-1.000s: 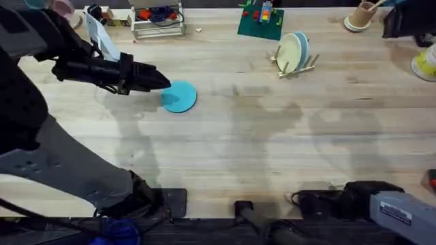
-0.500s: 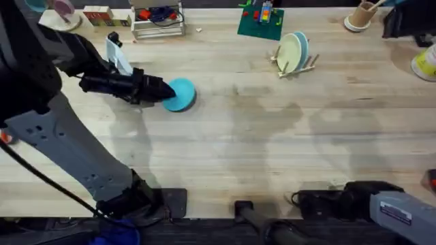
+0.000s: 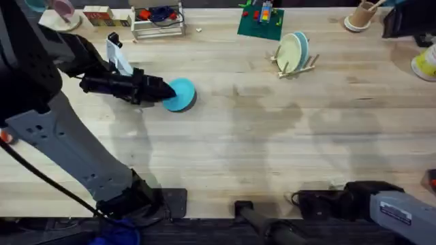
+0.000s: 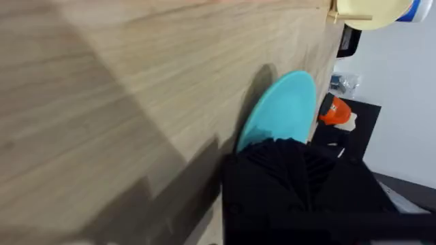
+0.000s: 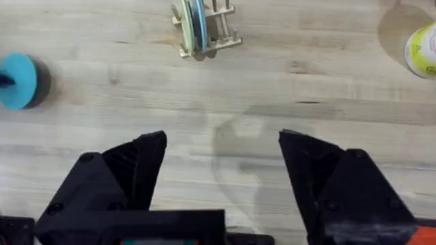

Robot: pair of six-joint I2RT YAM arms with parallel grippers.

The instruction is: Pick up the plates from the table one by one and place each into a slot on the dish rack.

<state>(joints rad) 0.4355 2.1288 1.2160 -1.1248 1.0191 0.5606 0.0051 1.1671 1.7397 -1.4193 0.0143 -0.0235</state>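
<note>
The left gripper (image 3: pixel 165 92) is clenched on the near edge of the turquoise plate (image 3: pixel 181 94), whose far part sticks out beyond the fingertips, tilted up off the desk (image 3: pixel 259 143). The right gripper (image 5: pixel 221 170) hangs released, the dish rack (image 5: pixel 202 27) with two plates well ahead of it.

Right gripper (image 5: pixel 221 170): we see its black fingers spread wide, nothing between them, above bare table (image 5: pixel 286 88).
Dish rack (image 5: pixel 204 27): we see plates standing upright in its slots.
Turquoise plate (image 5: pixel 19 80): well apart from the rack, a dark tip touching its edge.
Yellow-green container (image 5: pixel 422 49): near the table's edge.
</note>
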